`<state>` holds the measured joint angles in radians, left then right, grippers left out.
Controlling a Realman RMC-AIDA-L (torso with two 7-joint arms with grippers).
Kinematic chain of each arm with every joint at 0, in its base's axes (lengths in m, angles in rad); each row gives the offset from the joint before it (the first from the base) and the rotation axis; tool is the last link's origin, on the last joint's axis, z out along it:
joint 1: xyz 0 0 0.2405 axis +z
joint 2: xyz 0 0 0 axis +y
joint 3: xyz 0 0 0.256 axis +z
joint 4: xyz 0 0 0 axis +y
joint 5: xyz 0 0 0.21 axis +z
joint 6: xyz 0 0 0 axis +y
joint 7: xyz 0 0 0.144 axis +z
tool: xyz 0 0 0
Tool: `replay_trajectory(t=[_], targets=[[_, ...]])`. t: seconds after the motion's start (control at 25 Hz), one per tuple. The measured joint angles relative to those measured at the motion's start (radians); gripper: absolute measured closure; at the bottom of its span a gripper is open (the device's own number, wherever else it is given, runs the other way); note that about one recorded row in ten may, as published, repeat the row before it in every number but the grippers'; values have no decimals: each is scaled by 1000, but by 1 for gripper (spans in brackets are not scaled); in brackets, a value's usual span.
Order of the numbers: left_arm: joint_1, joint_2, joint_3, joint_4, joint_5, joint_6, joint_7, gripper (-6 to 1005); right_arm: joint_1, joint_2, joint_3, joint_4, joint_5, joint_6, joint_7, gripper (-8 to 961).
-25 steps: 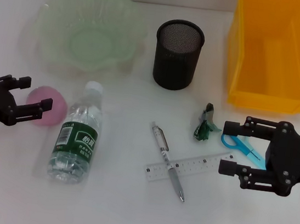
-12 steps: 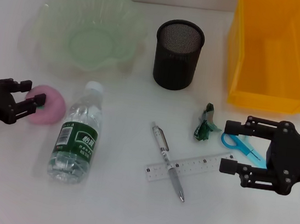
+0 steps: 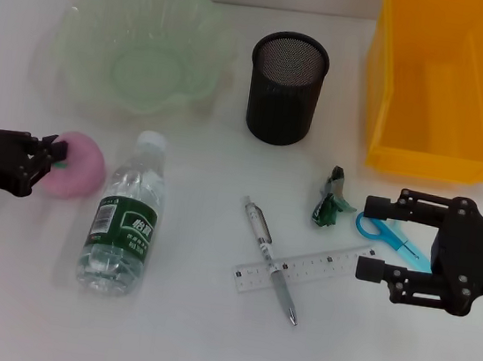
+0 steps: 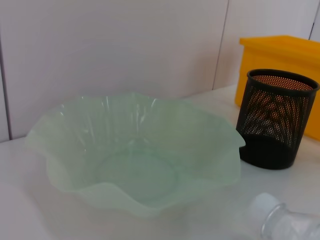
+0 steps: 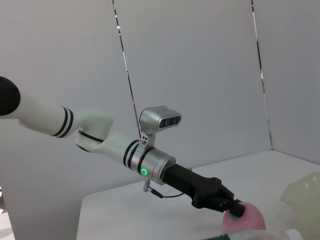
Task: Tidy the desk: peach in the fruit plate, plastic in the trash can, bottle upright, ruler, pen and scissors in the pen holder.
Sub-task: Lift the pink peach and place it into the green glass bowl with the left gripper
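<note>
Left end effector (image 3: 48, 158) gripping peach (image 3: 77, 167), bottle (image 3: 124, 222) beside

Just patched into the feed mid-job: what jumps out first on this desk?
The left gripper is closed on the pink peach, just in front of the empty green fruit plate. The big yellow bin dominates the far right. The bottle lies on its side beside the peach, and the right gripper hovers open by the scissors.
</note>
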<state>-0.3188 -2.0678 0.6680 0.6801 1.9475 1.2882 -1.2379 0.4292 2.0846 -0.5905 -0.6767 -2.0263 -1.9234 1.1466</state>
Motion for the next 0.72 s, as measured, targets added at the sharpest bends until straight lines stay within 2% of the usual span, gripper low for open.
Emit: replay_trajectory(t=[0.12,0.32,0.48,0.6,0.64,0.68,0.72], targets=[[0,-1,-10,26,-11,4,-39,893,-1,0,1,-2,0,0,0,232],[5,-2,-10,104,-53,25,-112,946,-2,0,2,-4,20,-5,1,232],[-13,-4,9,181,-144,63,-141,957,-3,0,0,-5,31,-9,1,232],[-69,-3,30,183,-199,37,-139,957,-3,-1,-5,-5,45,-8,1,231],[-119,-3,38,165,-202,1,-138,957,-4,-1,-6,-5,48,-6,1,231],[-119,-3,38,165,-202,1,-138,957,-4,-1,-6,-5,48,-6,1,231],[-178,-3,50,124,-198,-49,-130,957,-4,-1,-2,-2,48,-6,1,231]])
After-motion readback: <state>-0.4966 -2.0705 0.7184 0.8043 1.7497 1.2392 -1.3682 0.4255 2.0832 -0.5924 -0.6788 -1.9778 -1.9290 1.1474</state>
